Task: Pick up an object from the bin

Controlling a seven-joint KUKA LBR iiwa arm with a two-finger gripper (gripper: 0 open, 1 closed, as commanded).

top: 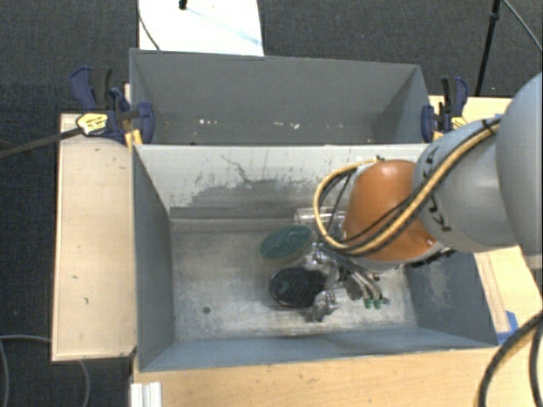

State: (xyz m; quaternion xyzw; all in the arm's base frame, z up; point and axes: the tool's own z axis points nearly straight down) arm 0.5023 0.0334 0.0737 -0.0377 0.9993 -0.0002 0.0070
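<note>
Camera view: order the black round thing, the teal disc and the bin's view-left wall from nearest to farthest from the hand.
1. black round thing, just beside the hand, toward the view's left.
2. teal disc, farther back, mid floor.
3. view-left wall, far across the bin.

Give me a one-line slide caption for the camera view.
The arm's gripper low in the grey bin, right beside a black round object, with a teal oval disc nearer the back wall.
</note>
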